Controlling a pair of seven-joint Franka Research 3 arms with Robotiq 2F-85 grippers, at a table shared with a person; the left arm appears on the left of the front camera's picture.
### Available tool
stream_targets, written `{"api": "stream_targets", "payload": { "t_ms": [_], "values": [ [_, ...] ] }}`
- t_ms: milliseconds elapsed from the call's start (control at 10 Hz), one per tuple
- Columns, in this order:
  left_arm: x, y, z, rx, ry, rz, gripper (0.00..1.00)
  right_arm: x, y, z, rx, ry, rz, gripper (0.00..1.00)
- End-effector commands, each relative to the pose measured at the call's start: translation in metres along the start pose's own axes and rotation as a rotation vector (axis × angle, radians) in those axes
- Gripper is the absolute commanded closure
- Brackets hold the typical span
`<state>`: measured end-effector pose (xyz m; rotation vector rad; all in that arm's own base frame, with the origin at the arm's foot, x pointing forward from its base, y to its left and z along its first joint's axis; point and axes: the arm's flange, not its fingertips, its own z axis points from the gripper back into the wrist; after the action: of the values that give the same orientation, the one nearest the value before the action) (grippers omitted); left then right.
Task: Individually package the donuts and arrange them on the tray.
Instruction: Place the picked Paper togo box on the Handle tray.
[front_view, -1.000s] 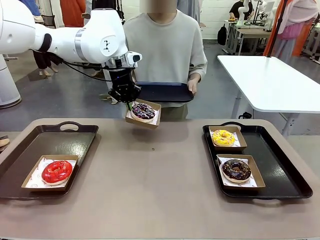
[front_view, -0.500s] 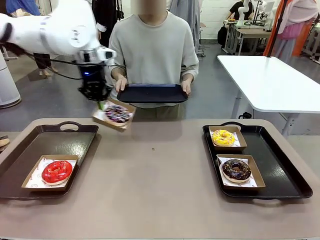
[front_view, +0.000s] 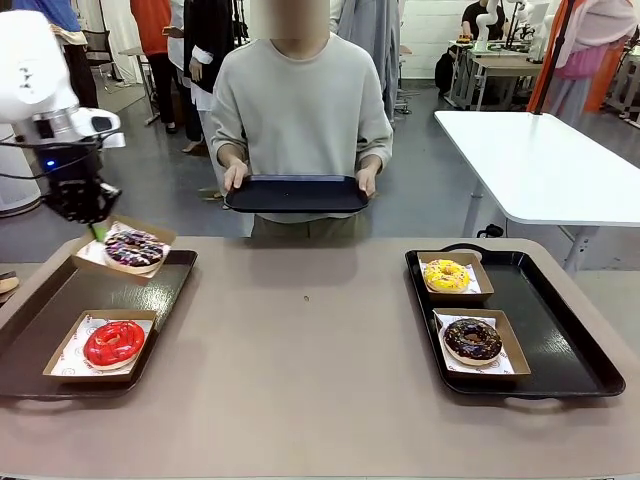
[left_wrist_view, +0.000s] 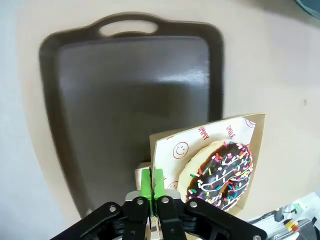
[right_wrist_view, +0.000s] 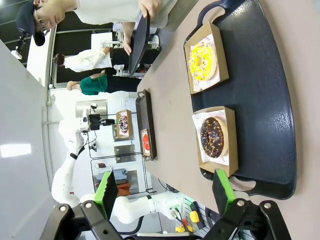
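Note:
My left gripper (front_view: 97, 230) (left_wrist_view: 151, 181) is shut on the edge of a cardboard box that carries the purple donut (front_view: 134, 248) (left_wrist_view: 221, 172), held above the far end of the left tray (front_view: 60, 318) (left_wrist_view: 125, 100). The red donut (front_view: 113, 342) lies boxed on that tray's near part. The yellow donut (front_view: 446, 274) (right_wrist_view: 202, 60) and the brown donut (front_view: 472, 339) (right_wrist_view: 214, 136) sit boxed on the right tray (front_view: 560, 345) (right_wrist_view: 260, 100). My right gripper (right_wrist_view: 164, 187) hangs open off to the side of the right tray.
A person stands at the far side, both hands holding a dark empty tray (front_view: 296, 193) at waist height. A white table (front_view: 545, 160) stands at the back right. The table top (front_view: 300, 340) between the two trays is bare.
My left arm has swung left with the boxed purple donut, from the table's far middle to above the left tray's far end. The person has lowered the held tray slightly.

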<state>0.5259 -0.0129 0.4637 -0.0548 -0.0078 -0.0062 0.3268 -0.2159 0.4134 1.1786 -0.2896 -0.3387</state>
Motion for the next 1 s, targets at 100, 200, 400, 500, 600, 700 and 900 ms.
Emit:
{"api": "stream_targets", "payload": {
  "t_ms": [100,200,400,500,600,700,900],
  "values": [
    [0.011,0.036,-0.016,-0.06,-0.022,0.03,0.99,0.0,0.001,0.001,0.001,-0.001,0.002,0.0],
    [0.012,0.034,-0.02,-0.038,-0.028,0.037,0.99,0.0,0.001,0.001,0.001,-0.001,0.002,0.0],
    [0.005,0.037,-0.014,-0.023,-0.001,0.045,0.99,0.0,0.001,0.001,0.001,-0.001,0.002,0.0],
    [0.005,0.037,-0.014,-0.023,-0.001,0.045,0.99,0.0,0.001,0.001,0.001,-0.001,0.002,0.0],
    [0.005,0.037,-0.014,-0.023,-0.001,0.045,0.99,0.0,0.001,0.001,0.001,-0.001,0.002,0.0],
    [0.005,0.037,-0.014,-0.023,-0.001,0.045,0.99,0.0,0.001,0.001,0.001,-0.001,0.002,0.0],
    [0.008,0.038,-0.018,-0.027,-0.006,0.046,0.99,0.0,0.001,0.001,0.001,-0.001,0.002,0.0]
  ]
}}
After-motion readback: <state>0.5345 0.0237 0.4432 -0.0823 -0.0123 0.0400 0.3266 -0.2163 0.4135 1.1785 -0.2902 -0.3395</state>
